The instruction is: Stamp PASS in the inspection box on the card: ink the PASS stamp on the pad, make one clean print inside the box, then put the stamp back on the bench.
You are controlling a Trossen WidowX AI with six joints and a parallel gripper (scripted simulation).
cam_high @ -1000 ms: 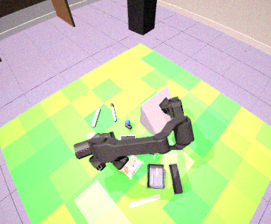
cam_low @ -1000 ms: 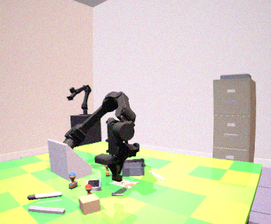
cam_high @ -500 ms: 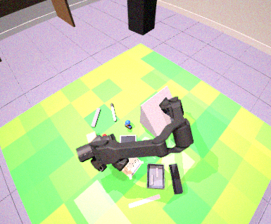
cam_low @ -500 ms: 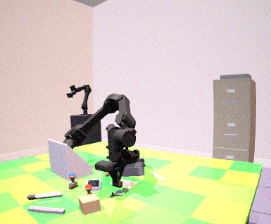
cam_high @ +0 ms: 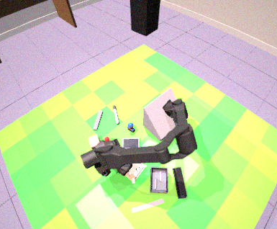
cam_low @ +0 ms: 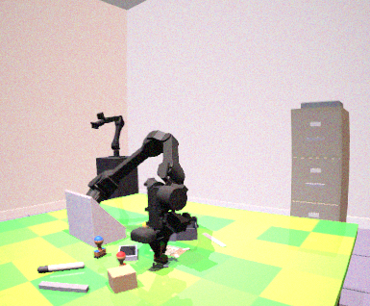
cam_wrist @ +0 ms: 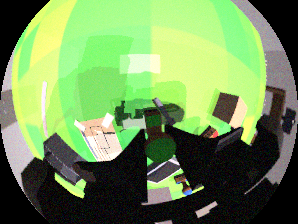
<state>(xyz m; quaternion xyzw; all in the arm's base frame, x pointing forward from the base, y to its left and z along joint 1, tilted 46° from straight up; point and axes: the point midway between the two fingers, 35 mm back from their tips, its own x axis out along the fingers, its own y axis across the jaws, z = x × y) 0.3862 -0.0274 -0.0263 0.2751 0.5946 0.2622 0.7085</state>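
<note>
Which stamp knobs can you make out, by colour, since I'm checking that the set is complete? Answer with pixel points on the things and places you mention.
Blue knob (cam_high: 130,125) (cam_low: 98,239) (cam_wrist: 187,191): 1
Red knob (cam_high: 106,139) (cam_low: 120,255) (cam_wrist: 214,134): 1
Green knob (cam_wrist: 160,148), on the stamp in the jaws: 1
Orange knob (cam_low: 145,224), mostly hidden behind the arm: 1
Total: 4

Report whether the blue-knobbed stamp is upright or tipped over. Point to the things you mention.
Upright: the exterior view shows its blue knob on top, above the brown base (cam_low: 99,253).
</note>
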